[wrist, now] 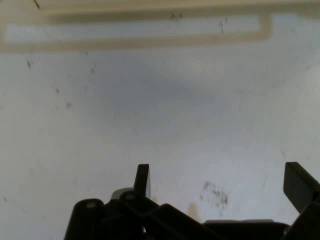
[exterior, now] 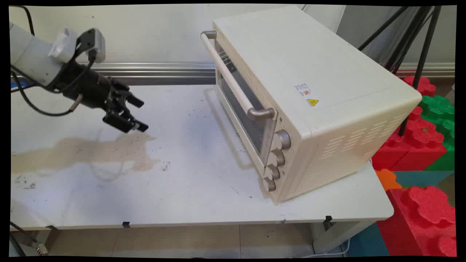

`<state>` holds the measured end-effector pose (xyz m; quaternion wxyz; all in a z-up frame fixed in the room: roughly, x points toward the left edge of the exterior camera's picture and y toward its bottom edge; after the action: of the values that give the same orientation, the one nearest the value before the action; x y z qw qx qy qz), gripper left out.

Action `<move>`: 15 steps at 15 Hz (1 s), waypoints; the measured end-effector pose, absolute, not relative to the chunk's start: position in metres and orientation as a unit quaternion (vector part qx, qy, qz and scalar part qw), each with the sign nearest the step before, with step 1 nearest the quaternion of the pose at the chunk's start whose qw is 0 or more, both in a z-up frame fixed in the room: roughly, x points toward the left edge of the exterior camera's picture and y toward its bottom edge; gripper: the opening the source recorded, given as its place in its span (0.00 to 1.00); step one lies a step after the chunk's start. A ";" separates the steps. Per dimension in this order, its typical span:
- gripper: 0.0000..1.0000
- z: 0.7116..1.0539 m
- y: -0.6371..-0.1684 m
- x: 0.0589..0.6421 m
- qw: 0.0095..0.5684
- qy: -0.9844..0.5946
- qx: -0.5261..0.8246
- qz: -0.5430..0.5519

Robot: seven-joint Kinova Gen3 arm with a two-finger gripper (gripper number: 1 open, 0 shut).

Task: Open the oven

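Here the black two-finger claw [exterior: 140,115] hangs above the left part of the white desk [exterior: 189,189], at about nine o'clock from the desk's middle, tilted down and pointing toward three o'clock. Its fingers [wrist: 142,179] stand wide apart in the hand view, with bare desk surface [wrist: 160,125] between them; it has hold of nothing and touches nothing.

Just below the claw, toward six o'clock, the arm's tan shadow spreads over the desk and runs off toward the left edge; small dark specks lie around it.

Well apart from the claw, at three o'clock, stands a cream-white box-shaped toaster oven [exterior: 309,98]. Its long axis runs from the far middle of the desk toward the near right corner, and its glass door [exterior: 240,105] faces the claw's side, toward nine o'clock. The door is shut, with a long pale bar handle [exterior: 233,80] along its top edge. Four round metal knobs [exterior: 276,160] sit in a column at the near end of the front.

Beyond the desk's right edge, at three to five o'clock, red and green foam blocks [exterior: 426,145] are stacked, with black tripod legs [exterior: 418,43] rising behind them.
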<state>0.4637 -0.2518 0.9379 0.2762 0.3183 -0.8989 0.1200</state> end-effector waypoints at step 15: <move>1.00 1.015 -0.310 0.414 0.358 -0.862 0.314 0.175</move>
<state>0.4144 -0.3104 1.0148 0.3579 0.3143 -0.8616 0.1751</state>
